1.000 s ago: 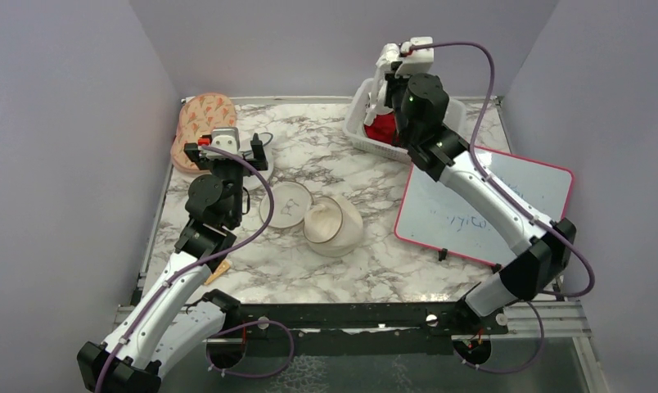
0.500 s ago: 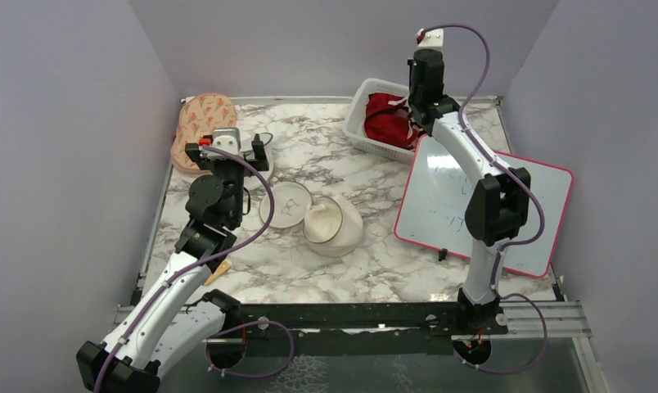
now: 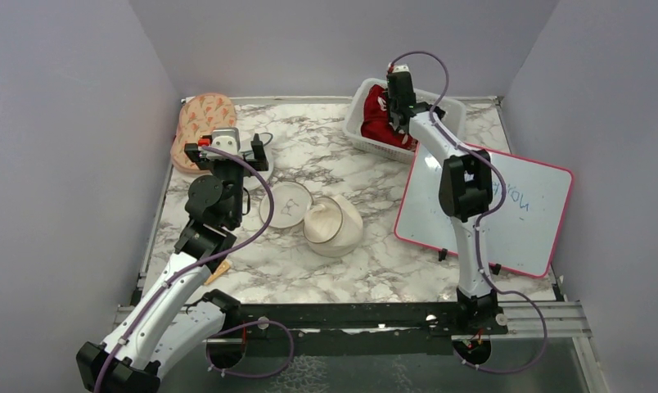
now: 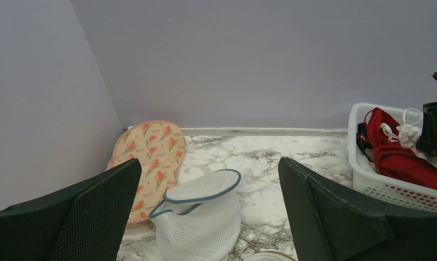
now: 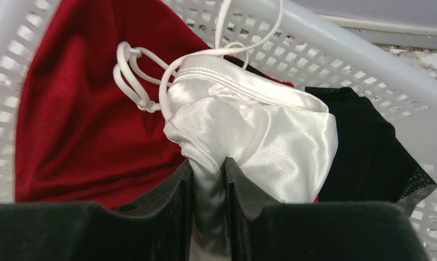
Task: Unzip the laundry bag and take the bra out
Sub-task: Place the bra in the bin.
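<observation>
Since half a second ago the right arm has swung left and dipped, so the right fingers (image 5: 209, 182) now sit low in the basket (image 3: 358, 125) at the far right of the worktop (image 3: 350, 266); the left arm has not moved. These fingers are clenched on a fold of the bra (image 5: 254, 136). Its shiny white cloth is squeezed thin between the pads, then bulges out beyond the tips and to their right in the wrist view. The bunched cloth runs lengthwise straight away from the fingers, and the thin straps loop off its far end, one coil lying on the red garment (image 5: 69, 109). A black garment (image 5: 368, 157) lies beside the bra on the other side. The bag (image 3: 286, 205) lies unzipped mid-worktop, well apart from the bra. Its two halves are splayed side by side, long axis left to right, with the flat drawn face on the left and the deeper cup on the right. The left fingers (image 3: 227, 151) are spread wide with nothing between them, hovering just far-left of the bag and pointing to the far wall.
</observation>
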`<state>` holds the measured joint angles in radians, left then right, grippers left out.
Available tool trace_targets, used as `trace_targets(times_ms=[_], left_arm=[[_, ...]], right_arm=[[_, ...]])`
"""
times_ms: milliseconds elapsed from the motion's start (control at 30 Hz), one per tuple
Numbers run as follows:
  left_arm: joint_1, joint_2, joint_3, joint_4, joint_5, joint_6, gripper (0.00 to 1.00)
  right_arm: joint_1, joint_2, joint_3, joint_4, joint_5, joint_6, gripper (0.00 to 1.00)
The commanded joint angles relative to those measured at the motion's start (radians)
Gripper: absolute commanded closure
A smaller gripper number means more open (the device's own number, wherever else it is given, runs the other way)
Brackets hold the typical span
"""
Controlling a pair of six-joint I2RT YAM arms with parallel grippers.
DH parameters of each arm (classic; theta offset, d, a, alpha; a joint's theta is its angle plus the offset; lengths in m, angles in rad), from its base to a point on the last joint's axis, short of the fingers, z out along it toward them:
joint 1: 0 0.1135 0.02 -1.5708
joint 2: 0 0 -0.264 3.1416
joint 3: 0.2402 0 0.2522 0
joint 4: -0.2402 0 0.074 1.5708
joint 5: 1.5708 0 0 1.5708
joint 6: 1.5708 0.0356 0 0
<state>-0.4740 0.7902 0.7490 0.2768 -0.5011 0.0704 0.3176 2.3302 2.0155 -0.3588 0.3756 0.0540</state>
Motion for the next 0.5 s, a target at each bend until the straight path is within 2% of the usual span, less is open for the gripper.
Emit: trace_targets(times_ms=[0, 67, 133, 267, 467], left_arm=[[-0.008, -0.011, -0.007, 0.024, 0.004, 0.008, 0.08], [-0.008, -0.010, -0.005, 0.024, 0.005, 0.008, 0.08], [-0.008, -0.012, -0.005, 0.024, 0.006, 0.007, 0.08], [-0.008, -0.012, -0.005, 0.023, 0.007, 0.005, 0.08], [-0.008, -0.005, -0.005, 0.021, 0.011, 0.000, 0.08]], right_arm=[[0.003, 0.004, 0.129, -0.166, -0.096, 0.036, 0.70], [0.003, -0.037, 0.143, -0.192, -0.092, 0.036, 0.54], [0.003, -0.096, 0.114, -0.196, -0.094, 0.039, 0.43], [0.003, -0.241, -0.026, -0.154, -0.105, 0.053, 0.35], [0.003, -0.455, -0.265, -0.085, -0.207, 0.070, 0.31]])
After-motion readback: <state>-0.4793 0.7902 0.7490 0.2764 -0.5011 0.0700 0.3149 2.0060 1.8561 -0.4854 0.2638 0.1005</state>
